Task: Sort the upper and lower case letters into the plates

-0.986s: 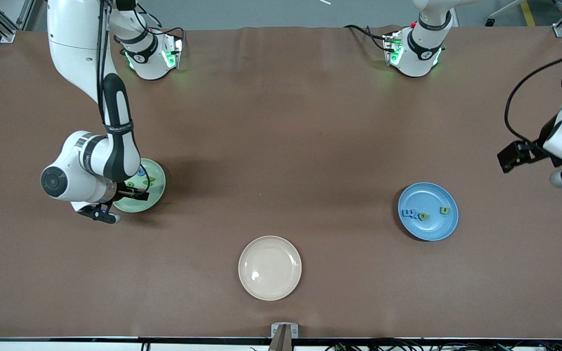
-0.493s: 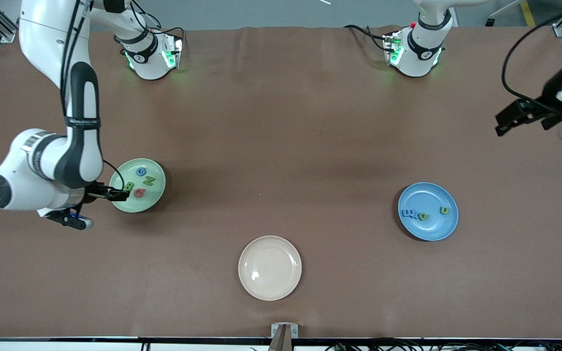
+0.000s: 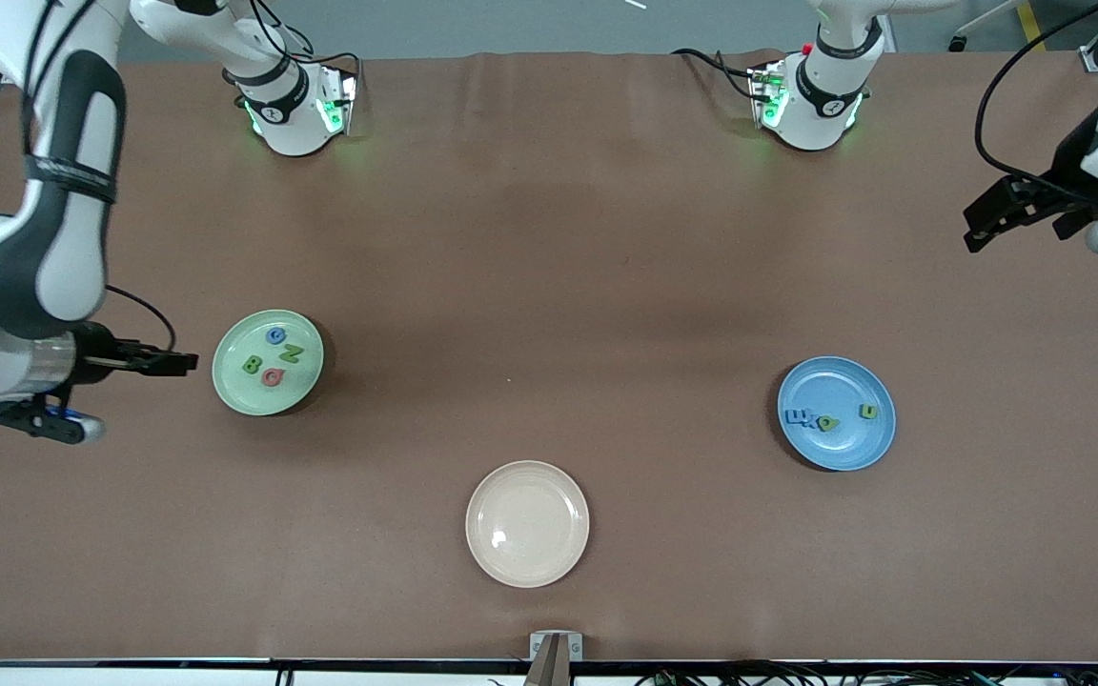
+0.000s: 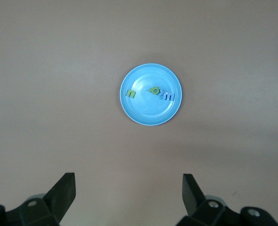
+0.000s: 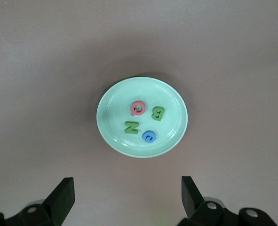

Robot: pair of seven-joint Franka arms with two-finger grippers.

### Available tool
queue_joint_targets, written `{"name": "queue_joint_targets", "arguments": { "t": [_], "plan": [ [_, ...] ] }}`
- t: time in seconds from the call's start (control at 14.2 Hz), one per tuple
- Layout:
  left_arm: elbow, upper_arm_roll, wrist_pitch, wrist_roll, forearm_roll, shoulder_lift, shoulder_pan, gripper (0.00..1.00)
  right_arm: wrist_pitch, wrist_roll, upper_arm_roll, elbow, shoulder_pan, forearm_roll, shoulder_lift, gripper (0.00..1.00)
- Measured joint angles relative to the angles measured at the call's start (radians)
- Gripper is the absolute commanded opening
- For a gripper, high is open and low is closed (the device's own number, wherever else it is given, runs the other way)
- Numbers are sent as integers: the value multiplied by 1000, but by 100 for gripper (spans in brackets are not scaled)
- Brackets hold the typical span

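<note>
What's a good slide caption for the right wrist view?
Open right gripper above the mint green plate holding four letters: pink Q, green B, green N, blue G.

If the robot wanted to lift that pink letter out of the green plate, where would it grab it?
Probably from straight above, with the tool's fingers pinching across the pink letter's outer edges. It lies flat in the green plate, so there is no side to slip under. The green B and green N lie close but apart from it, so the fingers should close where the gaps are widest.
</note>
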Motion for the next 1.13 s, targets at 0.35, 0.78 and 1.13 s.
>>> {"name": "queue_joint_targets", "arguments": {
  "t": [0.35,0.78,1.13],
  "plan": [
    [0,4,-44,3,-21,-16,-16,100,-101,51,236,184,-226,-88,-29,100],
    [-1,-11,-59,19,-21,-19,-31,100,-84,96,715,207,-532,-352,-134,100],
    [-2,-4,-66,125,-19,-19,20,100,-88,96,881,135,-673,-423,-219,100]
  ]
}}
